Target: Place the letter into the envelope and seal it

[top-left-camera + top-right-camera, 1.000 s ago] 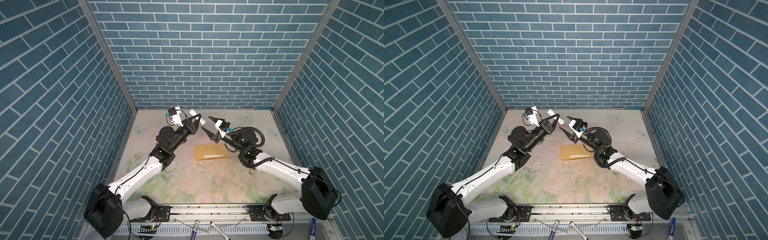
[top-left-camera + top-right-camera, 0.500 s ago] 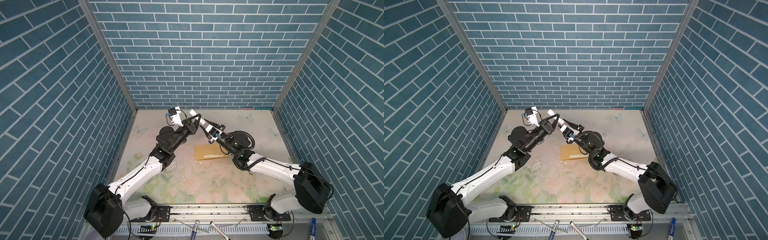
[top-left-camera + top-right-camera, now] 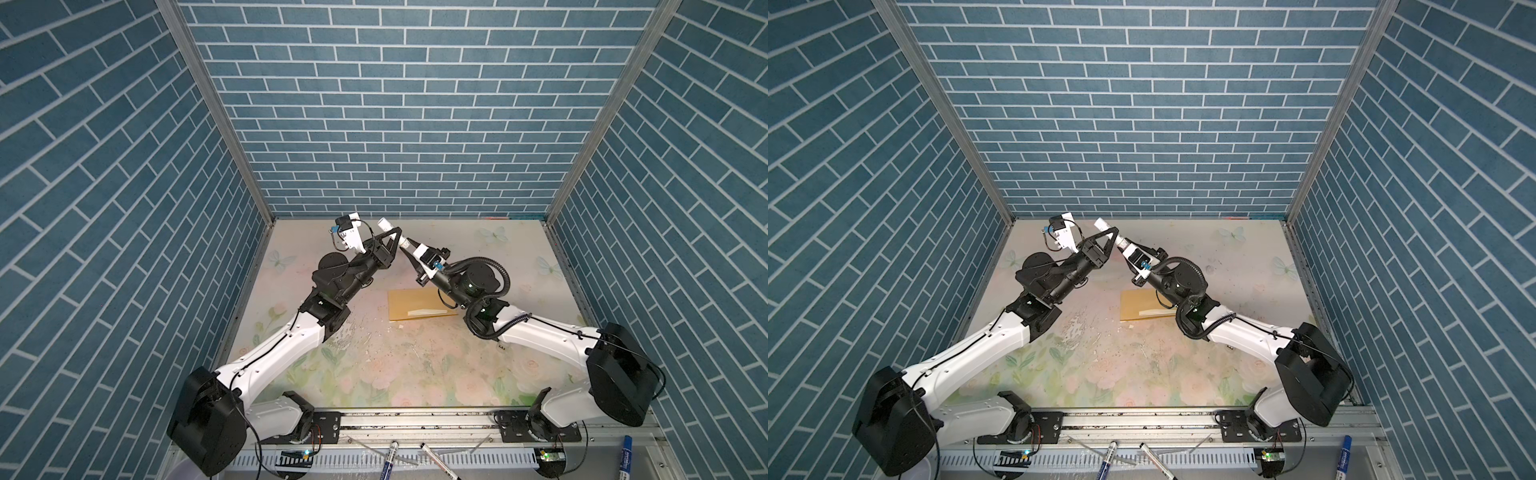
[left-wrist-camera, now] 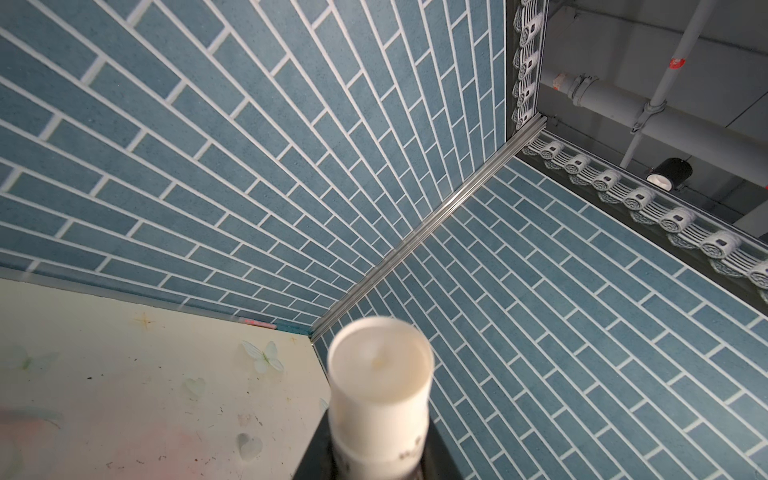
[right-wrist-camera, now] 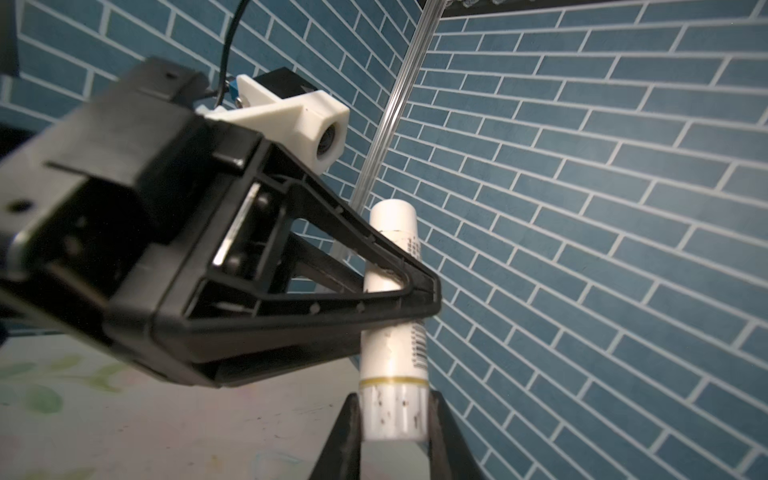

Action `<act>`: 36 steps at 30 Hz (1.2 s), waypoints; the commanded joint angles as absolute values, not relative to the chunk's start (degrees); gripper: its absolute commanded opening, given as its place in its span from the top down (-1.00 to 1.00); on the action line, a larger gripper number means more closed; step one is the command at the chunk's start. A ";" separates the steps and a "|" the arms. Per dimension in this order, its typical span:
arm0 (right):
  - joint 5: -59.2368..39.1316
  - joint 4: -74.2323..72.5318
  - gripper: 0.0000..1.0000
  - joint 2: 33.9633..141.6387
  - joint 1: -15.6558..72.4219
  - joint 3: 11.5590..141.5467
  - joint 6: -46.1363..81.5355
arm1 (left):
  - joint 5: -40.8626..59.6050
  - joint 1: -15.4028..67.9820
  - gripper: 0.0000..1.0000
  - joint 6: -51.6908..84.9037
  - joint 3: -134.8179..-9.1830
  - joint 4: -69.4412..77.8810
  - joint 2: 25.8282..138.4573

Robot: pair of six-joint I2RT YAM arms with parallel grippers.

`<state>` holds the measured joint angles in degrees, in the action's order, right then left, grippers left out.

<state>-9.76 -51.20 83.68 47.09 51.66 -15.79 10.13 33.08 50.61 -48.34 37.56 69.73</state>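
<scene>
The golden-tan envelope [image 3: 409,301] [image 3: 1138,305] lies flat on the floral table, near the middle. A pale cream wedge [image 3: 428,311] rests along its front edge; I cannot tell whether that is the letter. Above the table's far middle, both grippers meet on a white glue stick [image 3: 384,226] [image 3: 1104,225]. My left gripper [image 3: 397,239] [image 4: 374,449] is shut on the stick's [image 4: 380,382] body. My right gripper [image 3: 405,244] [image 5: 392,411] is shut on the stick's [image 5: 392,361] end below its gold ring, right beside the left gripper [image 5: 415,291].
Blue brick walls close in the table on three sides. Marker pens [image 3: 388,457] [image 3: 625,453] lie on the front rail below the arm bases. Small white scraps [image 3: 401,327] dot the mat near the envelope.
My right gripper has moved left to the left gripper and has closed on the end of the glue stick. The left arm and the envelope have stayed still.
</scene>
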 commanded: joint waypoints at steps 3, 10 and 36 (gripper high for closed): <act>-36.26 -48.82 1.00 85.34 36.33 62.60 26.06 | 13.69 33.31 1.00 44.01 -48.41 37.62 69.02; -51.32 -67.49 1.00 96.90 31.15 70.52 64.17 | 16.43 33.40 1.00 37.52 -48.52 36.14 68.13; -11.80 -50.05 -0.36 77.23 45.57 48.99 -21.39 | 9.87 33.31 1.00 46.51 -50.19 33.24 68.20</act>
<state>-22.02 -49.98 76.34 44.51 51.51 -4.86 10.13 33.21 45.89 -49.10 32.38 68.79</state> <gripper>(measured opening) 0.690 0.274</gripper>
